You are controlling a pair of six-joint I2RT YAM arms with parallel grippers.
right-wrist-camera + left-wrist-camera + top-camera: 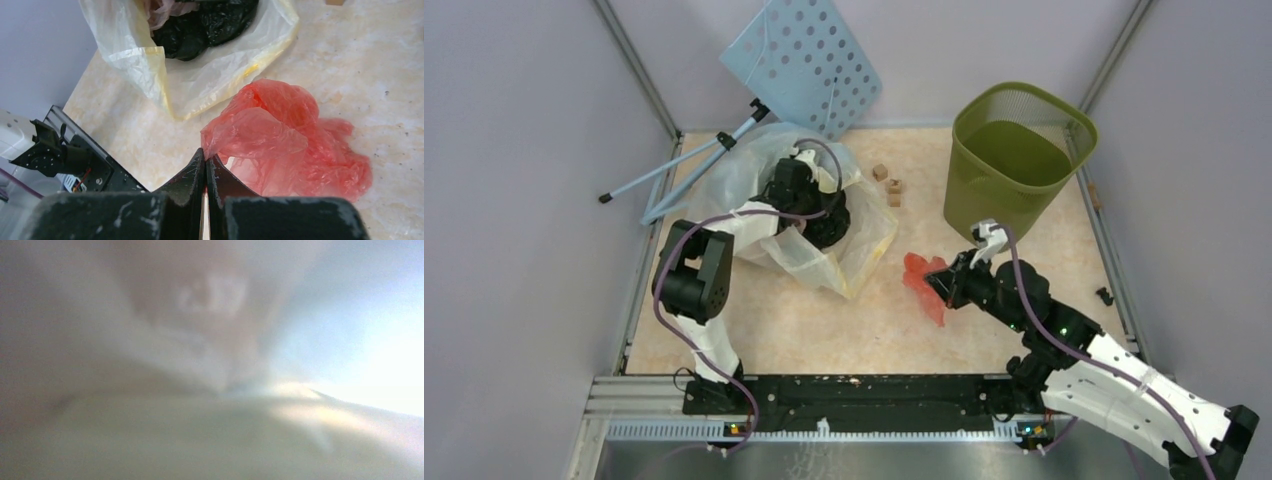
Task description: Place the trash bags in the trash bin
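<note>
The red-pink trash bag hangs crumpled above the table in front of the olive-green trash bin. In the right wrist view the bag spreads to the right. My right gripper is shut on an edge of it, the jaws pinched together with red plastic between them; in the top view the gripper sits at the bag's right side. My left gripper is buried in the clear bag with the pale-yellow rim. Its wrist view shows only blurred plastic, with the jaws hidden.
A light-blue perforated board on a stand leans at the back left. Small brown cubes lie between the clear bag and the bin. Dark crumpled plastic sits inside the clear bag. Grey walls close in on both sides.
</note>
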